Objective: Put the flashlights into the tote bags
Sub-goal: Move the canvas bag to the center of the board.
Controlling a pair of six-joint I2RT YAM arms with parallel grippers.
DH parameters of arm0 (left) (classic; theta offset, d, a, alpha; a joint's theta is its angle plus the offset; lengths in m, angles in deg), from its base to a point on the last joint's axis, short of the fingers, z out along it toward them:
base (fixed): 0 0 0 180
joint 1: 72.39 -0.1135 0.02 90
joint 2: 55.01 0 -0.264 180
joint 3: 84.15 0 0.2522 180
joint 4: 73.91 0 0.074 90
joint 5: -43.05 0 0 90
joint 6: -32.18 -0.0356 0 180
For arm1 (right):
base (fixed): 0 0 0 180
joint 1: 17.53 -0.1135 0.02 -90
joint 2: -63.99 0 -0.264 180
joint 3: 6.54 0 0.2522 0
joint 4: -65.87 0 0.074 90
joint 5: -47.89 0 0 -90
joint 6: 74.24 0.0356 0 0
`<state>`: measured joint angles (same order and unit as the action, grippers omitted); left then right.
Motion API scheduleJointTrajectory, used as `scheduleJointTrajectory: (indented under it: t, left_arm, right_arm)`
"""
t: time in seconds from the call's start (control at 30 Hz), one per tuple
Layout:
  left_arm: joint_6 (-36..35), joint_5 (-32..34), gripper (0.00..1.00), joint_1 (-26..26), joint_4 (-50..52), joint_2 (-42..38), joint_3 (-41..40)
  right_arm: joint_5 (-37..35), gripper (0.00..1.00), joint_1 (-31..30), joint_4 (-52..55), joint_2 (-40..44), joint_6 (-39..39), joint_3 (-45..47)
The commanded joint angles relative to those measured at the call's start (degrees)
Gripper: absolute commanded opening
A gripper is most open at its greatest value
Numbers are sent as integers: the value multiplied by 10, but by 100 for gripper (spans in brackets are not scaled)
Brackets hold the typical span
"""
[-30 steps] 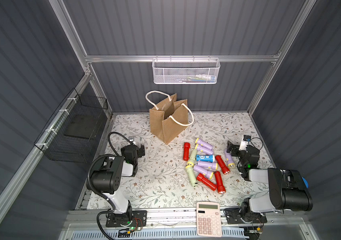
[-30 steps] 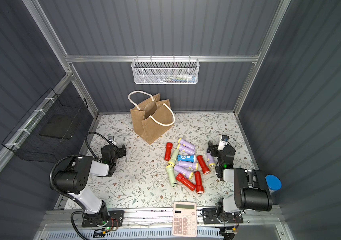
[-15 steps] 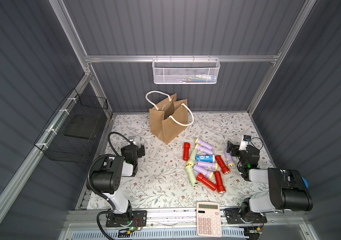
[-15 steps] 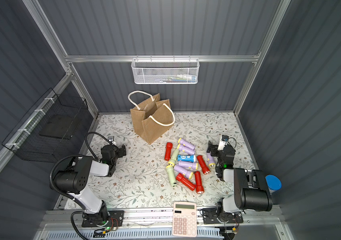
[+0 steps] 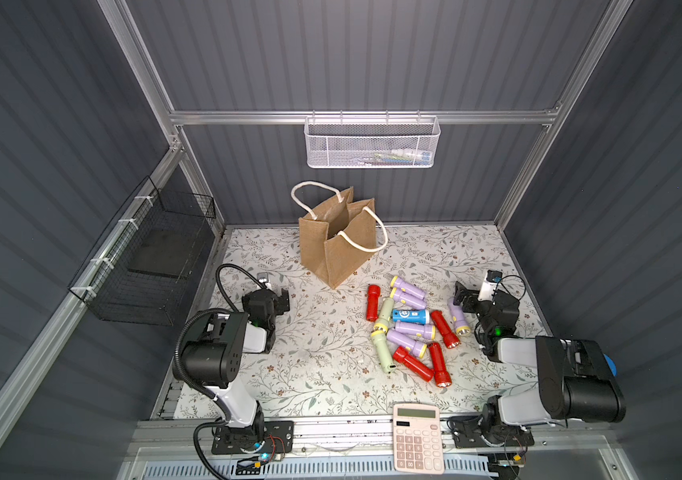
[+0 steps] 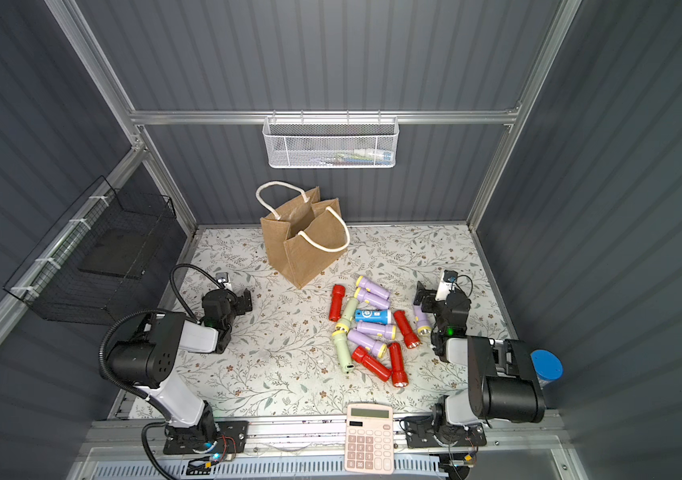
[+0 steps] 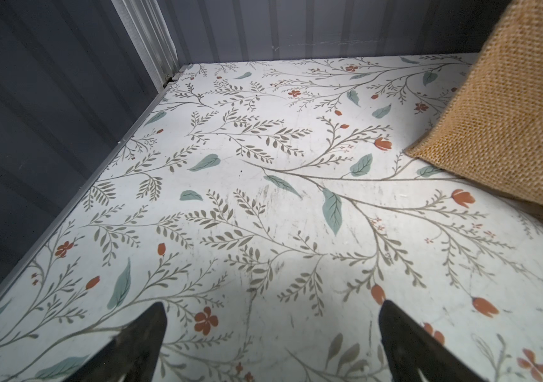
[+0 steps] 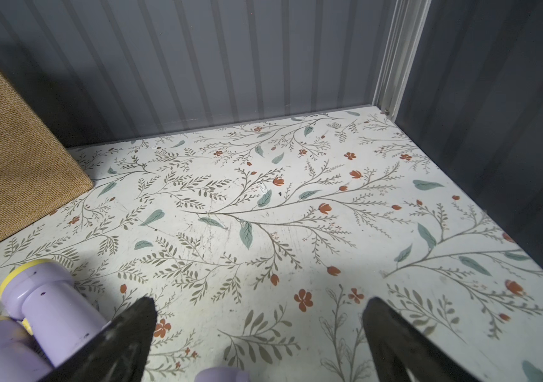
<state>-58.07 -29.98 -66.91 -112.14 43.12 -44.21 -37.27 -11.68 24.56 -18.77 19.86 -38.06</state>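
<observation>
On the floral tabletop (image 5: 314, 374), over on your right arm's side, the flashlights (image 5: 410, 332) lie in a loose heap. None are in the tote bag (image 5: 337, 245) as far as I can see (its inside is mostly hidden from above). It stands upright just behind the heap, mouth open and handles flopped outward, so dropping in from above looks doable. One lilac flashlight (image 5: 457, 318) sits just beside your right gripper (image 8: 257, 307), which is spread wide and empty, low over the table. I'd guess that's your first pick. Your left gripper (image 7: 271, 309) is also wide apart, holding nothing, near the bag's side, probably handy for steadying it. Up front, the calculator (image 5: 417, 442) is well out of the way.
</observation>
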Motion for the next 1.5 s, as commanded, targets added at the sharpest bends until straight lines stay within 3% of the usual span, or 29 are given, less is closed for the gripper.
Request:
scheduleJointTrajectory:
  t: [0.0, 0.37, 0.57, 0.77, 1.13, 1.47]
  left_arm:
    - [5, 7, 100, -2, 62, -27, 32]
    - [59, 32, 100, 11, 469, -107, 255]
    - [69, -13, 99, 19, 678, -64, 460]
    - [38, -80, 99, 27, 803, 20, 662]
    - [7, -194, 97, 52, 896, 163, 915]
    - [19, -266, 93, 60, 871, 217, 954]
  right_arm:
    - [-20, 99, -3, 25, 26, 8, -13]
    - [-69, 99, -17, 293, 145, 47, -110]
    - [-89, 99, -69, 411, 159, 54, -195]
    - [-120, 98, -138, 503, 141, 49, -276]
    - [-114, 95, -212, 597, 141, 97, -354]
    - [-102, 93, -229, 626, 145, 120, -355]
